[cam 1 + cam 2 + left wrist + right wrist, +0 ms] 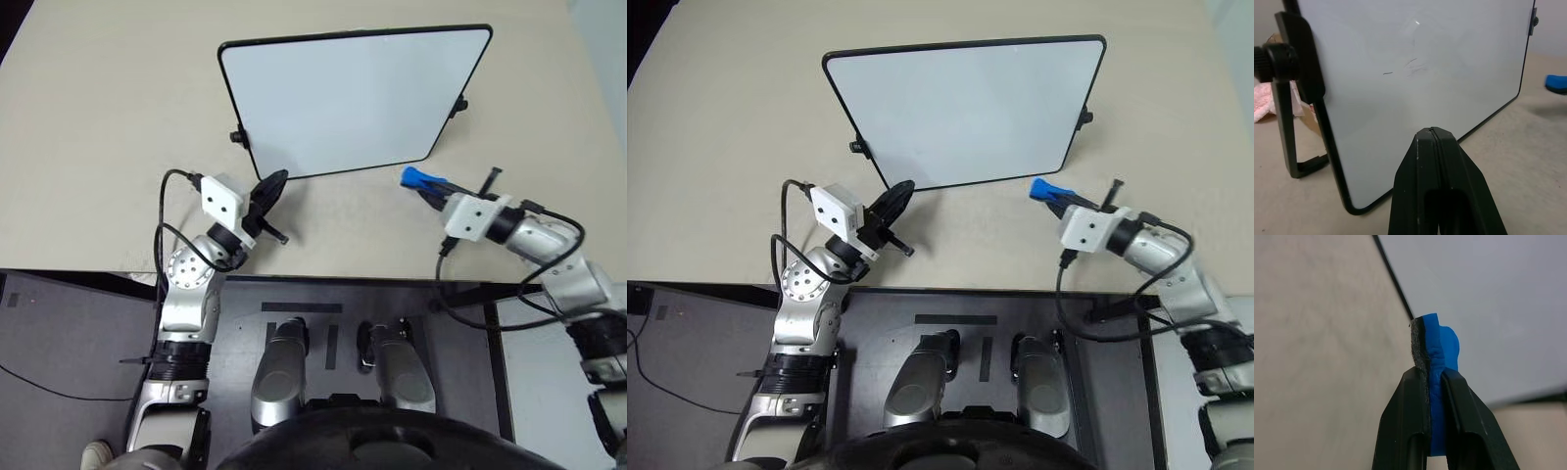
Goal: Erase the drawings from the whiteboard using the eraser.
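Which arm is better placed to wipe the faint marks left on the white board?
Right. Its gripper already clamps the blue eraser beside the black-framed whiteboard; the left gripper is shut and empty.

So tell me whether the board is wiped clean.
Not quite: the whiteboard has faint marks left near its middle.

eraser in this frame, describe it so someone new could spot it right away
Start at the whiteboard standing on the beige table. Just off the board's lower right corner, the right gripper is shut on the eraser, off the board. It is a small bright blue piece with a dark felt edge, the one vivid colour among white, black and beige.
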